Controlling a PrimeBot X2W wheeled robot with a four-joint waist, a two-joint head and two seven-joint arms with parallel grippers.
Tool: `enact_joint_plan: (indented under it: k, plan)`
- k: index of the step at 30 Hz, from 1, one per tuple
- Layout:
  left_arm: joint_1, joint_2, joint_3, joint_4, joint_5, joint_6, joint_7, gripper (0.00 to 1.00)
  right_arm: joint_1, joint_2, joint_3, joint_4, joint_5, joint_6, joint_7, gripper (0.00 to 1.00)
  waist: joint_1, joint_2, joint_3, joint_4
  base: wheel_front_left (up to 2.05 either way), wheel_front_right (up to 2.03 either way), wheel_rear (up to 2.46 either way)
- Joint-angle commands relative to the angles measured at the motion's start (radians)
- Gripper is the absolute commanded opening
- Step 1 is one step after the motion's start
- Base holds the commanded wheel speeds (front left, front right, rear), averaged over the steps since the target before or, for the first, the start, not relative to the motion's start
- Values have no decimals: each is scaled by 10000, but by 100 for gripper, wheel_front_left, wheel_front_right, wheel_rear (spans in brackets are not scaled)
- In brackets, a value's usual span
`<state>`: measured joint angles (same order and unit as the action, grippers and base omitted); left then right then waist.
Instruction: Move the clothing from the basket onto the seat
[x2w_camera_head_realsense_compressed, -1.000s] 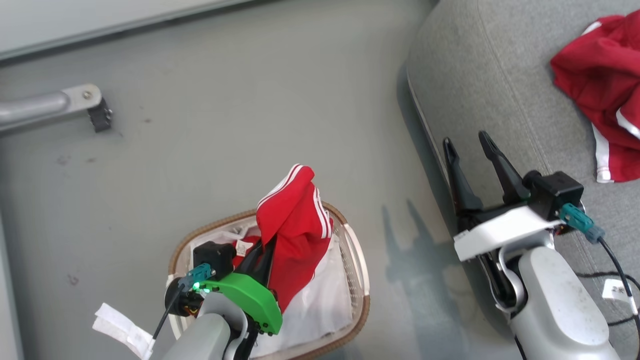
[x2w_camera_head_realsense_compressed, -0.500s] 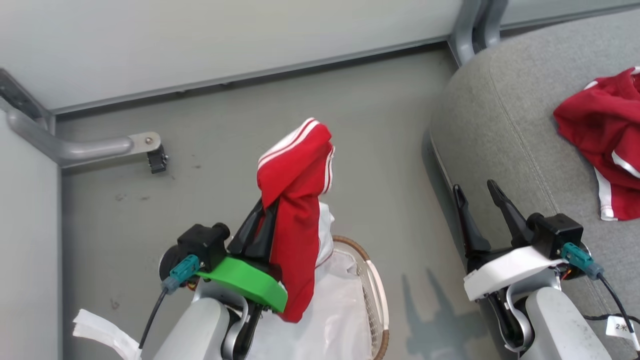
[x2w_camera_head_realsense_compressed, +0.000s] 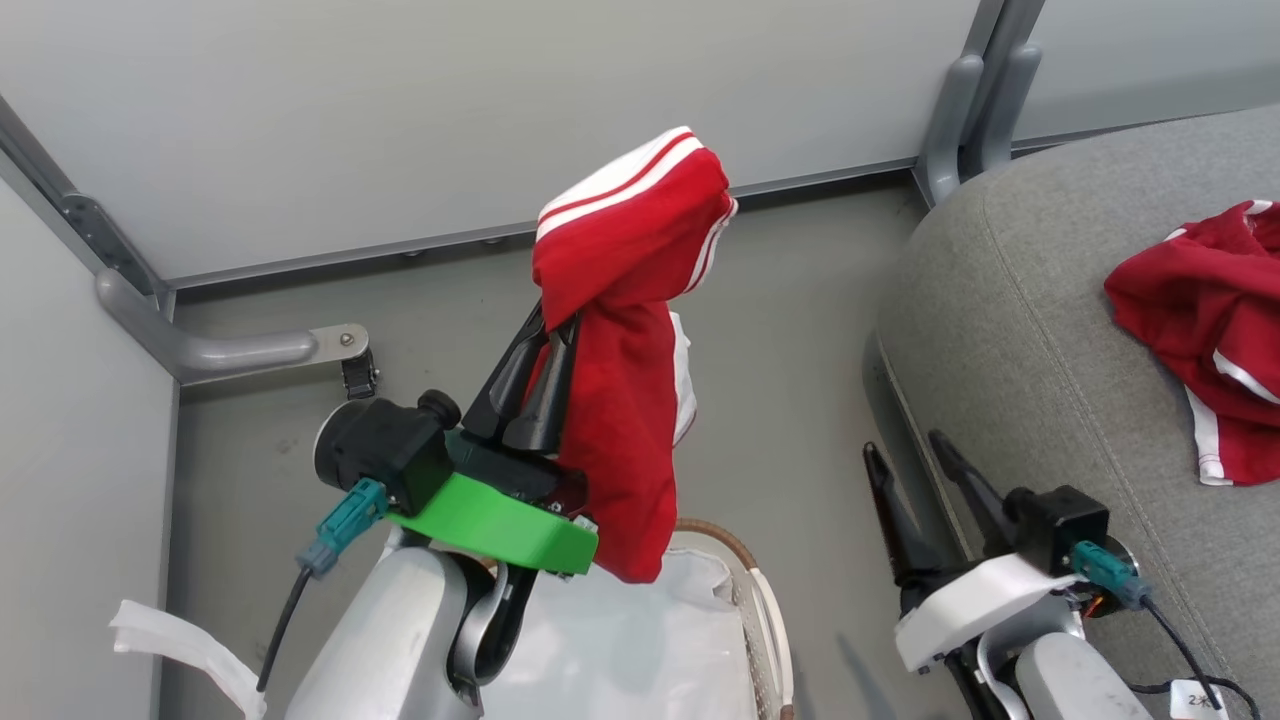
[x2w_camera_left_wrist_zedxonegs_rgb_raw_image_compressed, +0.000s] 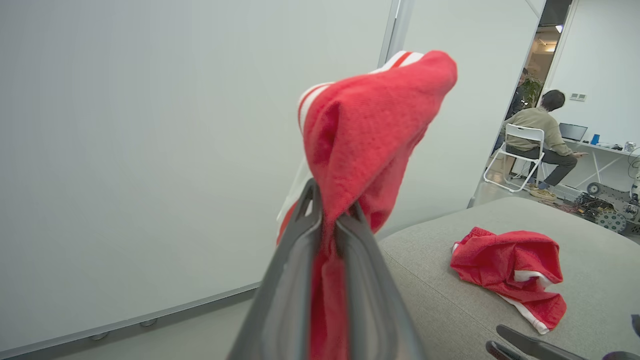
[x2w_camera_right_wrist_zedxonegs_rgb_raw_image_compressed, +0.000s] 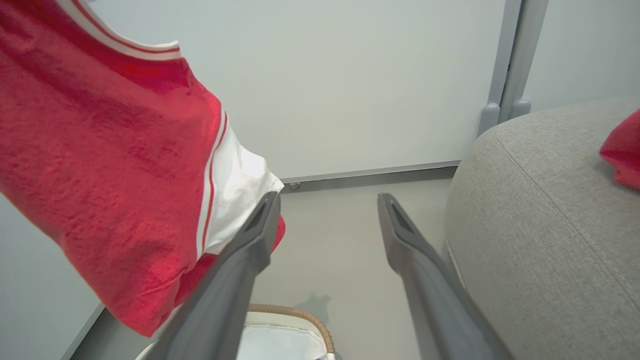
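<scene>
1 bright red striped fabric garment (x2w_camera_head_realsense_compressed: 1190, 320) on grey upholstered seat (x2w_camera_head_realsense_compressed: 1020, 350); left jaws clamp 2nd garment (x2w_camera_head_realsense_compressed: 630, 260) above white plastic basket (x2w_camera_head_realsense_compressed: 722, 535), drop pending; right jaws wide, empty.

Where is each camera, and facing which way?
Head view: on the head, facing down at basket and seat; left gripper and right gripper show.
Left wrist view: along its shut fingers, past the held garment, toward wall and seat.
Right wrist view: along its open fingers toward floor and wall.
Shared: both wrist views show the held garment and seat.
</scene>
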<state>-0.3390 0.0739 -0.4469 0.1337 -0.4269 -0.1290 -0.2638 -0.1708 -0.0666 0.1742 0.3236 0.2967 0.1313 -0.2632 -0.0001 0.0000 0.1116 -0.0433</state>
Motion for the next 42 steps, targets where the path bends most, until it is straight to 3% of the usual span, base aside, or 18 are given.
enact_joint_plan:
  k: [1,14,25,33,35,42]
  plan:
    - [-181,-32,62,-157,113,-27,-9,0,147,-24,244,-40,-56,-12,-21,100,1,0,-193,76,0,0,0]
    - [119,-195,-613,-402,172,-27,-9,0,-1254,-75,3702,-1113,24,-12,-21,100,1,0,-436,386,0,0,0]
    - [-138,-232,-1663,-303,-233,-27,-9,0,-2271,128,4404,-909,-264,-11,-21,100,1,0,-298,977,0,0,0]
    - [-174,-233,-2331,-383,-549,-27,-8,0,-2416,137,4116,-920,-241,-12,-21,100,1,0,-259,1187,0,0,0]
    - [-185,-235,-2428,-375,-601,-27,-8,0,-2457,138,4135,-761,-308,-11,-21,0,1,0,-251,1207,0,0,0]
    - [-191,-237,-2232,-317,-589,-27,-9,0,-2248,137,4088,-286,-182,-11,-19,0,1,0,-208,1088,0,0,0]
